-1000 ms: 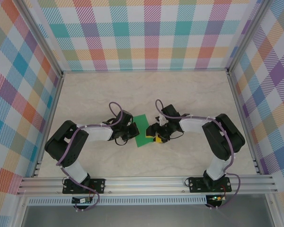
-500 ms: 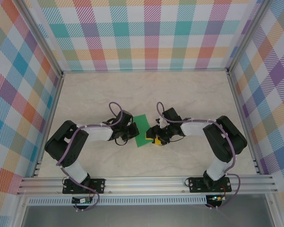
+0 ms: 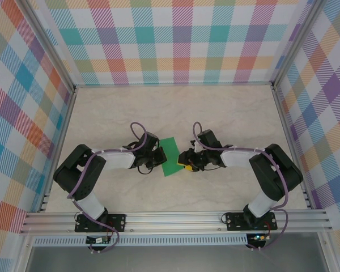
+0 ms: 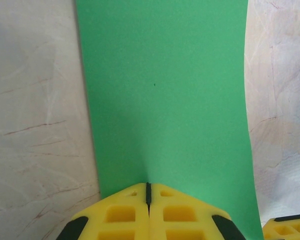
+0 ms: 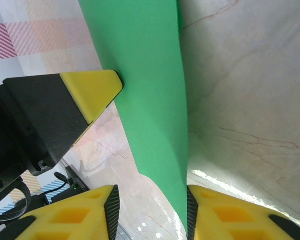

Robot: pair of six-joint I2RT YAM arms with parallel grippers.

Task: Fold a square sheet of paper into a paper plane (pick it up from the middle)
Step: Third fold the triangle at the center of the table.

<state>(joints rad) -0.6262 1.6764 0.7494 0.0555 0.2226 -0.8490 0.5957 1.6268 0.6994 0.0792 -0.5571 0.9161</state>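
— Since a second ago the right arm's elbow has been swung outward; the right gripper (image 3: 184,164) has been kept at the right edge of the thin bright green square sheet of paper (image 3: 171,156).

— How are the jaws set?

— On the right they are held apart, with the sheet's edge taken between them. The left gripper (image 4: 148,192), reached in on a bent arm, is clenched on the opposite edge.

— And the sheet?

— It is seen between both grippers, mid-way across the pale marbled table (image 3: 226,113), plain, matte and unmarked. It does not lie flat.
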